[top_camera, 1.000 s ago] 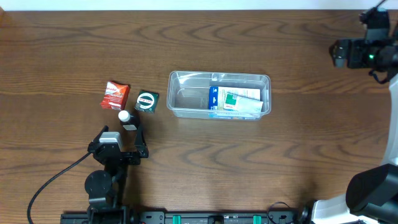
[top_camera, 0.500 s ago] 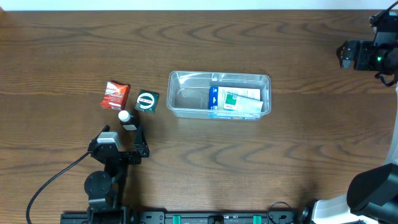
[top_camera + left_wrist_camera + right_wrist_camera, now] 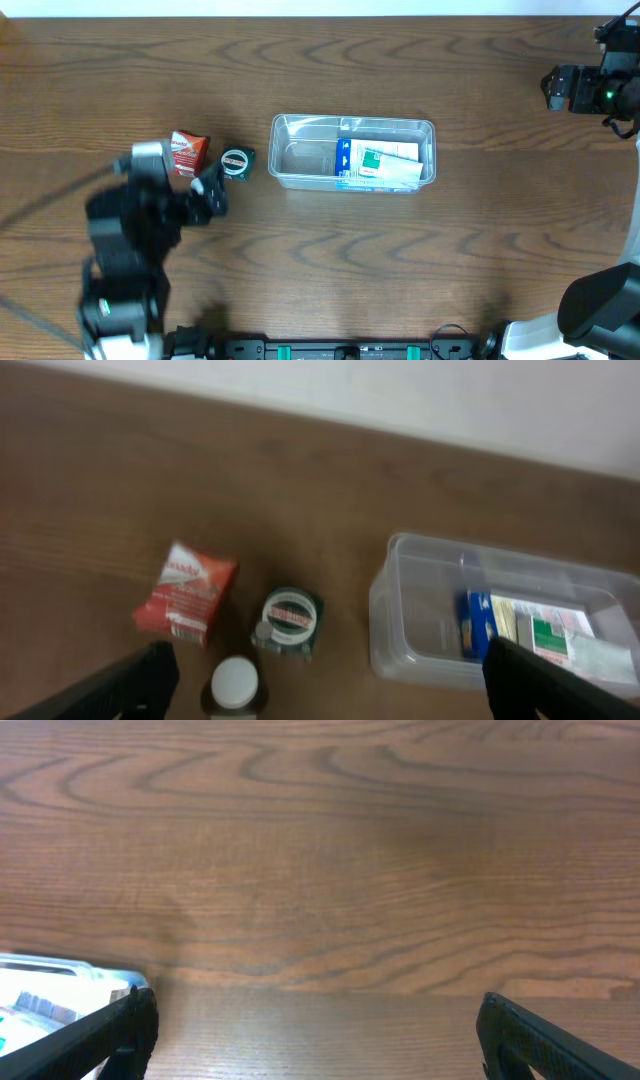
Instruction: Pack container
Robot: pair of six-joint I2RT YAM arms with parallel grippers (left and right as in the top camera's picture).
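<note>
Container [image 3: 353,153]: clear tub, mid-table [image 3: 320,60], with a blue box [image 3: 343,158] and a green-white packet [image 3: 383,162] lying in its right half. Red packet [image 3: 187,152], green round-label packet [image 3: 237,163] and white-capped bottle [image 3: 236,683]: left of the container, apart from it. Left gripper [image 3: 330,655]: by the bottle, fingers spread wide, holding nothing. Right gripper [image 3: 315,1010]: far right, fingers spread wide, empty.

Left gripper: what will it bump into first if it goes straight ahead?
Probably the bare table far beyond the small dark bottle with a white cap. The bottle sits nearest, between the left gripper's open fingers, left of centre. The green round-labelled packet lies just beyond. Depth is unclear.
</note>
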